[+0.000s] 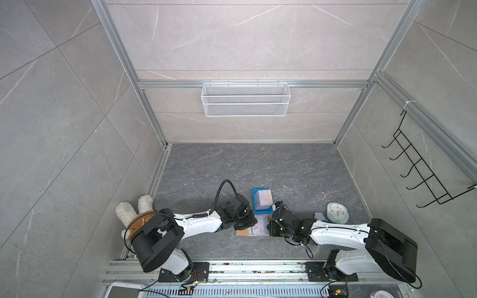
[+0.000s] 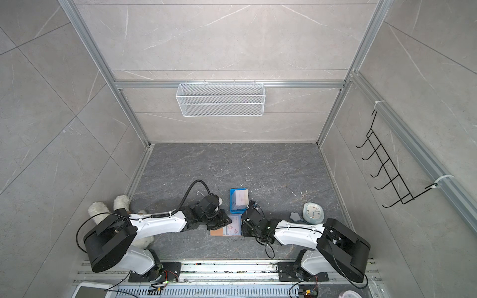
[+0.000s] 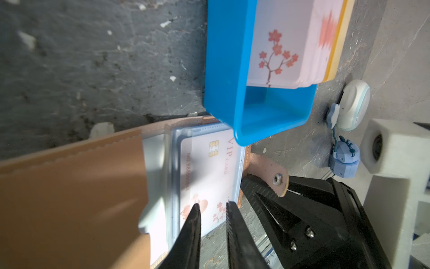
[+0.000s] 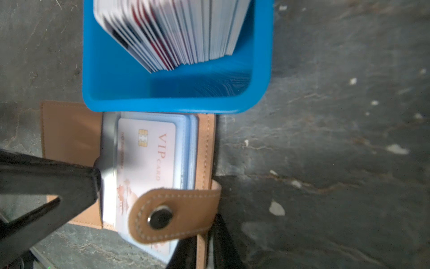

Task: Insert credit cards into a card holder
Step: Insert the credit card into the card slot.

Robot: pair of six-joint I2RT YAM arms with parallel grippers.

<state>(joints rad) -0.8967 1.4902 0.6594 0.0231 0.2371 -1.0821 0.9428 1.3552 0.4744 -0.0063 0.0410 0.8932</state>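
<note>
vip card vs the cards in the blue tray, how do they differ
The VIP card lies flat, sleeved in the card holder; the tray cards stand on edge in the blue tray. The VIP card is single; the tray cards are a pack. Both show red blossoms.

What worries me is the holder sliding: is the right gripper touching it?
Touching. In the right wrist view, the holder's edge sits clamped in the right gripper.
</note>
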